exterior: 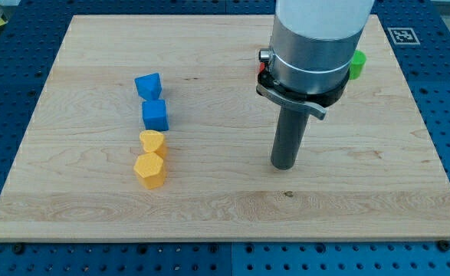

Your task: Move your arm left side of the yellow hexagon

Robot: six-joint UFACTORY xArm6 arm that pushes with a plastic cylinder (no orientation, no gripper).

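The yellow hexagon lies on the wooden board at the view's lower left. A yellow heart-like block touches it just above. A blue cube and a blue wedge-like block continue the column upward. My tip rests on the board well to the right of the yellow hexagon, about level with it, touching no block.
A green block shows partly behind the arm's grey body at the view's upper right. A fiducial marker sits at the board's top right corner. Blue perforated table surrounds the board.
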